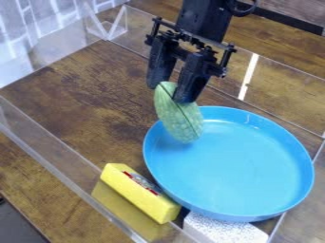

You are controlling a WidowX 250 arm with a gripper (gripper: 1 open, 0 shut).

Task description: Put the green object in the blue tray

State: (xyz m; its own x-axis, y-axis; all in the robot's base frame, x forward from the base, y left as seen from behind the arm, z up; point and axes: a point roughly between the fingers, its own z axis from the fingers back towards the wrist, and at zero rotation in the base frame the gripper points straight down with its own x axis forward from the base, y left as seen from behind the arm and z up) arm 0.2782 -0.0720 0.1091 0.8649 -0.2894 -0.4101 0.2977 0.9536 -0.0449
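Camera view: the green object (pixel 178 112), pale and oval with fine net-like ribbing, hangs from the gripper (pixel 180 85), its long axis tilted so that the lower end points down and slightly toward the right of the picture. The black gripper is closed on its upper end, one finger on each side. A thin dark line runs along the green surface. The lower end overlaps the upper left rim of the blue tray (pixel 229 163) in the picture; whether it touches the rim or is above it, I cannot tell.

The tray is a wide, round, bright blue dish with a shallow raised rim, and its inner surface is smooth. Above the gripper, the dark arm (pixel 203 21) comes in from the top edge of the picture.

Just beside the tray, at its lower left, is a yellow block (pixel 140 193) with a red and white label on its upper side. Next to it, at the tray's lower edge, a white speckled item (pixel 225 230) is partly covered by the tray.

All of this is over or on a brown wood-grain table (pixel 76 100). Clear panels (pixel 64 157) run along the left side, and pale, folded, see-through material (pixel 41 33) fills the upper left corner.
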